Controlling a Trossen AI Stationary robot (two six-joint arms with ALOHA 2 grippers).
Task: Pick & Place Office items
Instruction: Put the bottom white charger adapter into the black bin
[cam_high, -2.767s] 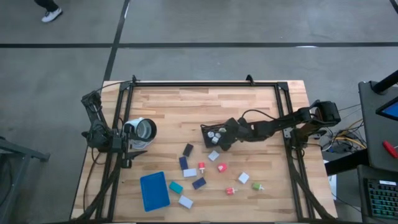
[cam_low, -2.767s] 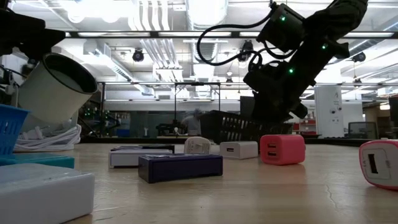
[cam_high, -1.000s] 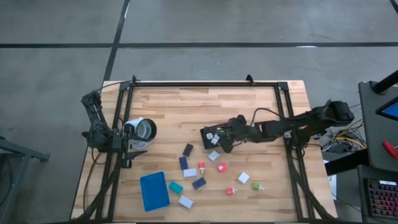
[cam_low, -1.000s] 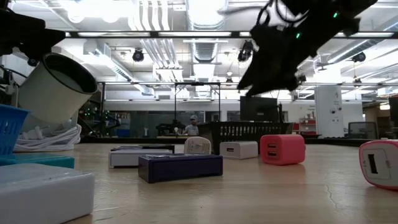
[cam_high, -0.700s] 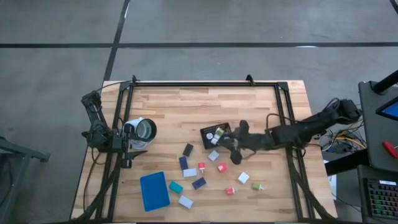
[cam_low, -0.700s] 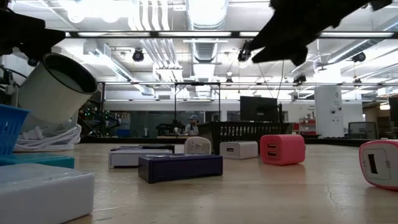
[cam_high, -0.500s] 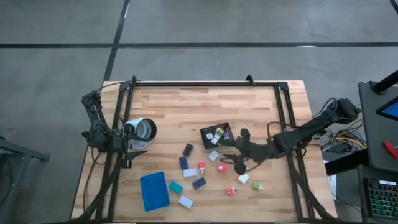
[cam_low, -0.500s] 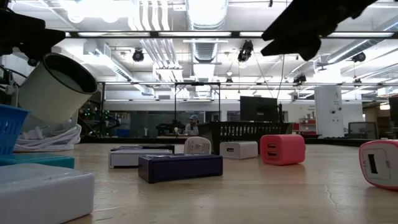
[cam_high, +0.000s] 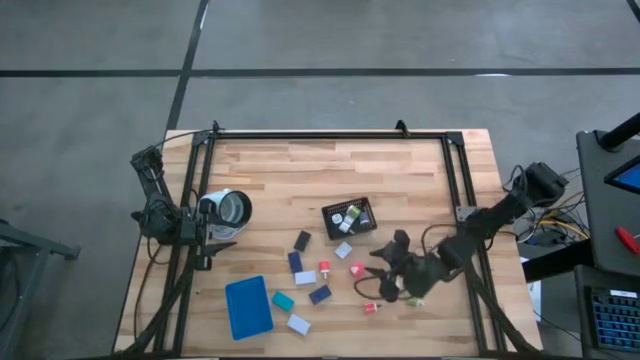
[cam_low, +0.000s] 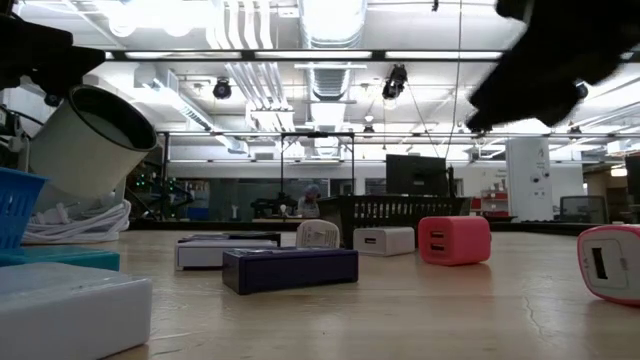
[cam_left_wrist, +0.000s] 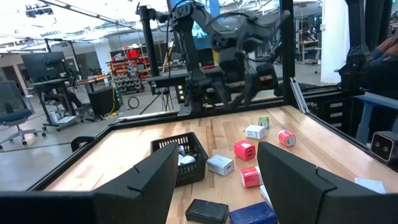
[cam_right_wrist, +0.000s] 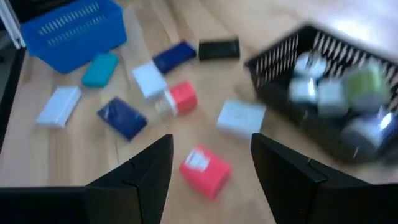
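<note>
The office items are small blocks scattered on the wooden table: red, pink-red, navy, teal, white, black and green. Several more lie in the black mesh basket. My right gripper hovers open above the table, near side of the basket. In the right wrist view my right gripper has a red block below the gap between its fingers, untouched. My left gripper waits open at the table's left edge.
A flat blue tray lies near the table's near-left corner. A white cylinder sits by the left arm. A black frame runs along the table's edges. Bare wood lies on the far half of the table.
My right gripper has swung away from the black mesh basket toward the table's near edge and somewhat right, and now hangs over the loose blocks. The blocks and the basket have stayed where they were.
</note>
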